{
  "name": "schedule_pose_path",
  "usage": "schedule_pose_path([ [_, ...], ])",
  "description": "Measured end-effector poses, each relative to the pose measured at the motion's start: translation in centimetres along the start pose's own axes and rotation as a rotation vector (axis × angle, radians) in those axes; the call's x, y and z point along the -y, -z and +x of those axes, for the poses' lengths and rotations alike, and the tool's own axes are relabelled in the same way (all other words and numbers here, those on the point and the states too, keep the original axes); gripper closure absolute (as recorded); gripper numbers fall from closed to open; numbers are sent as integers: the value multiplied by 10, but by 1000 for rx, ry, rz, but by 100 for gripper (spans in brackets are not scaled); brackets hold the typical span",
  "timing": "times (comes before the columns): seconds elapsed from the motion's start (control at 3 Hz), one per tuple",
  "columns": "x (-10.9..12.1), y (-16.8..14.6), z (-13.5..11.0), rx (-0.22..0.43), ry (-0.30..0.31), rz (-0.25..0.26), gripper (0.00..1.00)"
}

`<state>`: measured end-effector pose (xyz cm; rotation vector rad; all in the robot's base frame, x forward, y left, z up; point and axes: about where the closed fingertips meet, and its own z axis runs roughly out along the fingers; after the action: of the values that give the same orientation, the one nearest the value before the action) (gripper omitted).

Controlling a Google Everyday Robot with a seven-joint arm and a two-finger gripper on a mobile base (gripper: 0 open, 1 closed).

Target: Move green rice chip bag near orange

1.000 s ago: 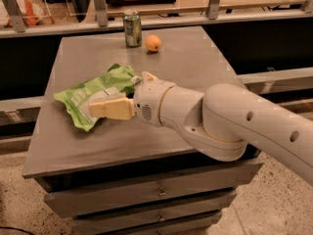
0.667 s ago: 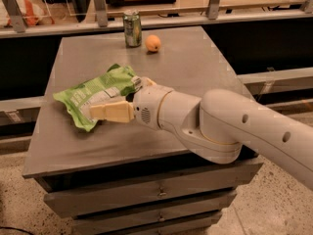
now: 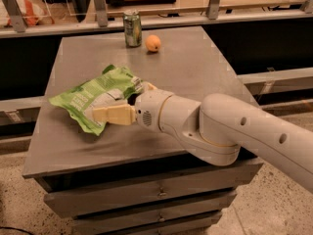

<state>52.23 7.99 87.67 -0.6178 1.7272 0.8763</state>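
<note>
On the table (image 3: 205,77), near left: gripper (image 3: 105,112) over the green bag (image 3: 88,94), hold impossible to tell; orange (image 3: 153,43) well apart, carry not yet done.

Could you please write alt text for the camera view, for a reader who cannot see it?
The gripper of a white arm is at a green rice chip bag lying near-left on a grey table. An orange sits at the far edge, just right of a green-silver can.
</note>
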Motion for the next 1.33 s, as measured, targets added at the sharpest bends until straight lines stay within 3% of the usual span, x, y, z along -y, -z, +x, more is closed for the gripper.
schedule_pose_path([
  [0.67, 13, 29, 6, -13, 6, 93, 0],
  [1.0, 15, 31, 7, -19, 11, 99, 0],
  [1.33, 13, 17, 7, -20, 24, 65, 0],
])
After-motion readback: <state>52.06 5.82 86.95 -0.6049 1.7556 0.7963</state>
